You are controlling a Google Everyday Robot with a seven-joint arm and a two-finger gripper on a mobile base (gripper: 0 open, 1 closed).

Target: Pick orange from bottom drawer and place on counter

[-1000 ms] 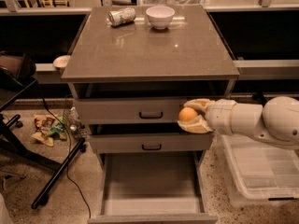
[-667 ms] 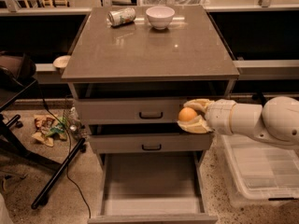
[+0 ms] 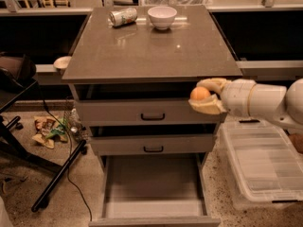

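The orange (image 3: 200, 93) sits between the cream fingers of my gripper (image 3: 203, 95), which is shut on it. The gripper reaches in from the right and holds the orange in front of the top drawer's right end, just below the front right edge of the counter (image 3: 151, 51). The bottom drawer (image 3: 154, 188) is pulled open below; its plain grey inside shows nothing in it.
A tipped can (image 3: 122, 16) and a white bowl (image 3: 162, 17) stand at the counter's far edge. A clear plastic bin (image 3: 265, 162) lies on the floor to the right. Black stand legs (image 3: 57, 178), a cable and litter (image 3: 47, 129) lie to the left.
The gripper with the orange has risen a little, from level with the top drawer's front to just under the counter's edge.
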